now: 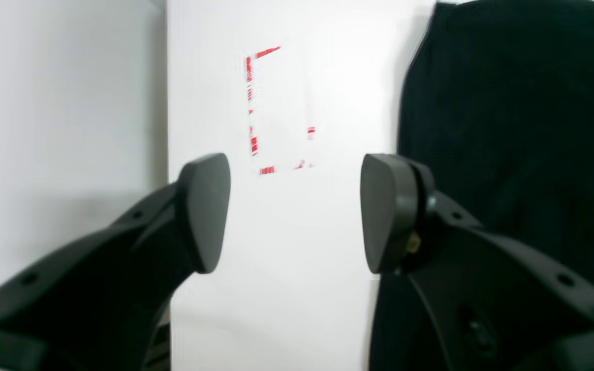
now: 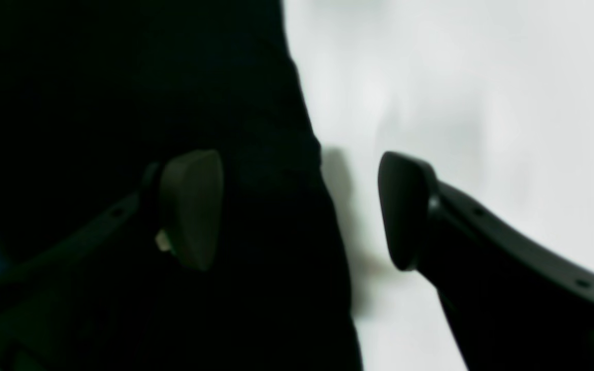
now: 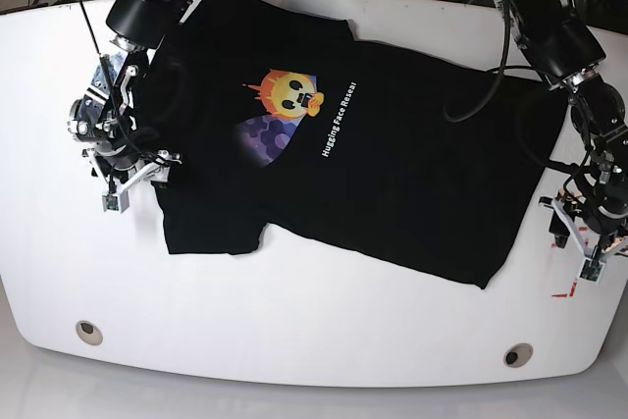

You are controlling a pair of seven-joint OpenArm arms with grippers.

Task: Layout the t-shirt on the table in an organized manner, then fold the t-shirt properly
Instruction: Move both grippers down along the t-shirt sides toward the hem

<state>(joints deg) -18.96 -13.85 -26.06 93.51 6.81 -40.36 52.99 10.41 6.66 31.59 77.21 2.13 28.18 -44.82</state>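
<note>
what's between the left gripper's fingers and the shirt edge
In the left wrist view, only bare white table lies between the open left gripper fingers; the t-shirt edge runs beside one finger, behind it. Red dashed mark ahead.

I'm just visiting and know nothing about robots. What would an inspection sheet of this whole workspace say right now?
Surface: white glossy table, two round metal grommets near the front edge, red dashed mark by the left hand.
Job's things: black t-shirt spread print-up and lying askew, not yet folded; bottom hem towards the left hand.
Clutter: nothing seen.
Hands: left hand open, empty, over bare table beside the shirt's edge; right hand open, empty, straddling the shirt's edge at a sleeve.
Cables: black cables loop from the left arm over the shirt; a thin one runs down by the right arm.
Surroundings: floor and loose wires behind the table's far edge.
</note>
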